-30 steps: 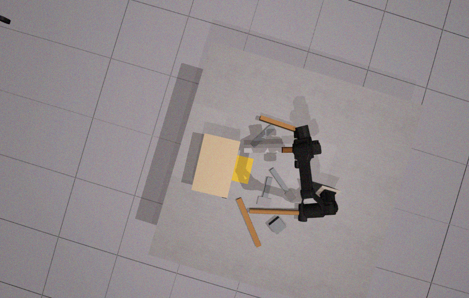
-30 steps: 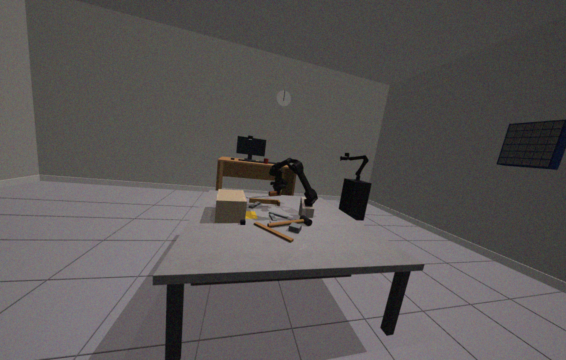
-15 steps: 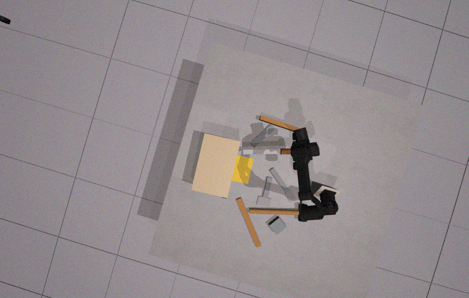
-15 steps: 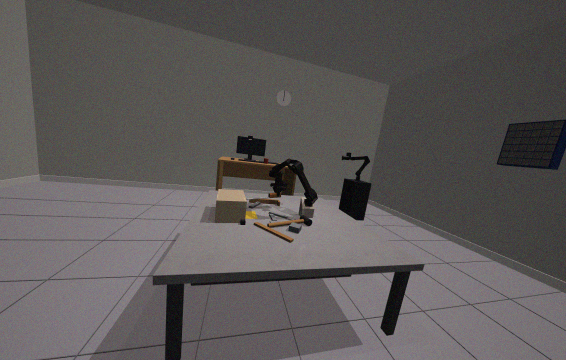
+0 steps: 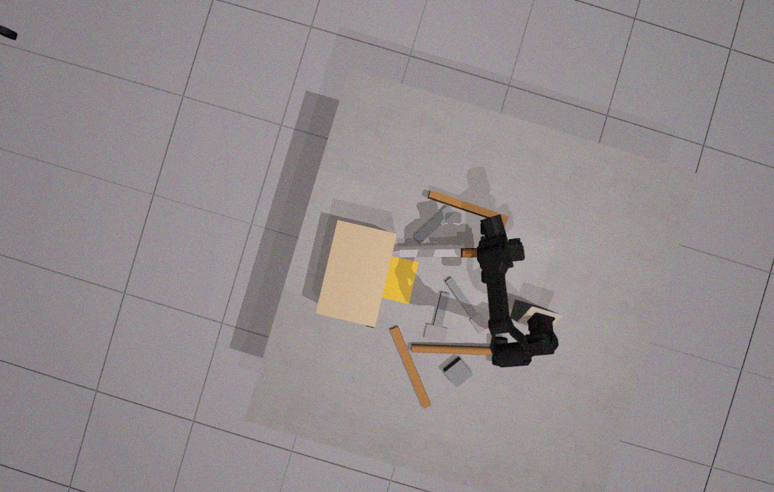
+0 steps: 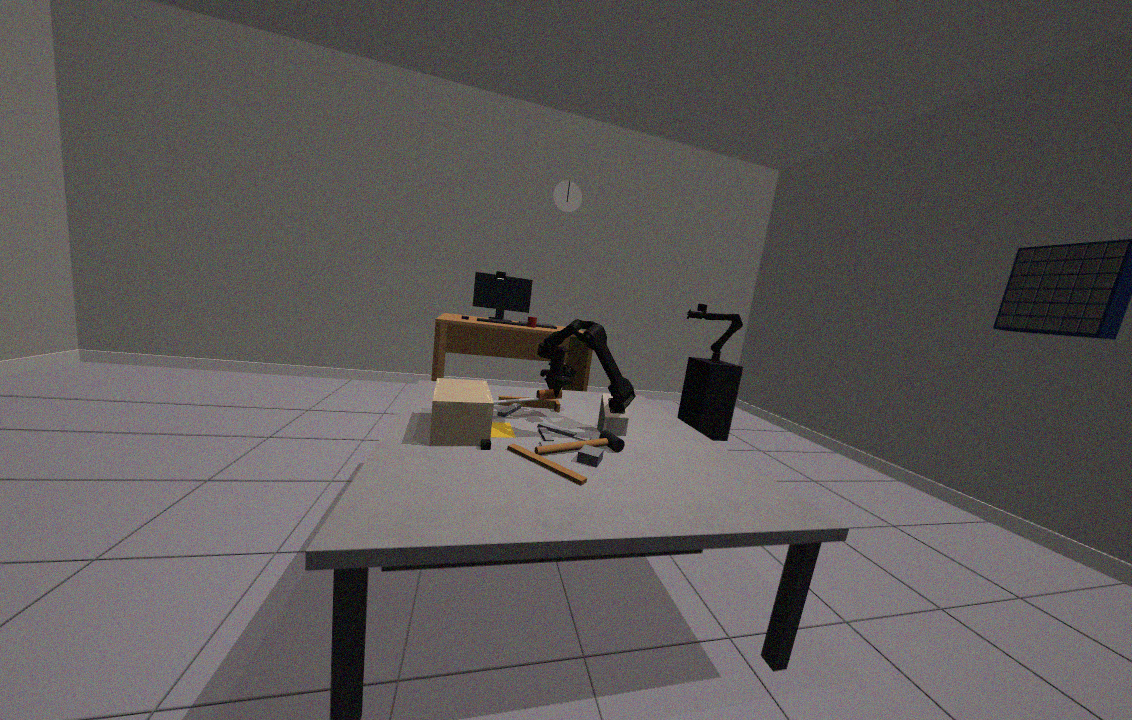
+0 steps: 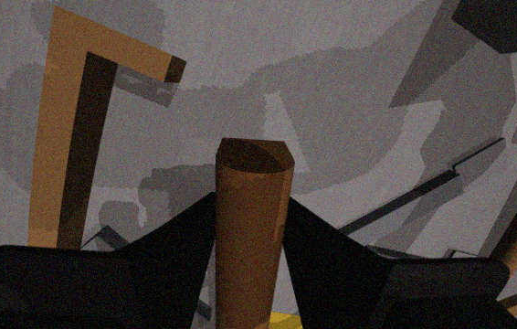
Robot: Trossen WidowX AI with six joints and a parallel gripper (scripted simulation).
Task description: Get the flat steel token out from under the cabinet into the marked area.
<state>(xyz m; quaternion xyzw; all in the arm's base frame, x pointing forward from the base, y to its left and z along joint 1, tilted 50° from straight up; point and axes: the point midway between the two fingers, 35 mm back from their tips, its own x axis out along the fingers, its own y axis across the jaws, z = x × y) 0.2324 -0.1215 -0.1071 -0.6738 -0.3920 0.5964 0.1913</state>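
My gripper (image 5: 486, 251) (image 6: 556, 394) (image 7: 249, 201) is shut on the brown handle (image 5: 468, 252) (image 6: 545, 394) (image 7: 250, 238) of a tool, above the table. The tool's pale thin shaft (image 5: 433, 251) (image 6: 516, 399) points at the cabinet (image 5: 356, 273) (image 6: 461, 413) and its far end is at or near the cabinet's front edge; whether it reaches beneath cannot be told. The yellow marked area (image 5: 403, 290) (image 6: 503, 431) lies in front of the cabinet, partly in shadow, with nothing seen lying on it. The steel token is not visible in any view, and the vent slots are hidden.
An L-shaped wooden piece (image 5: 463, 204) (image 7: 48, 137) lies beside the held tool. A mallet (image 5: 450, 349) (image 6: 570, 445), a wooden stick (image 5: 409, 367) (image 6: 548, 464) and a grey block (image 5: 457, 372) (image 6: 590, 455) lie on the other side. Thin metal pieces lie between.
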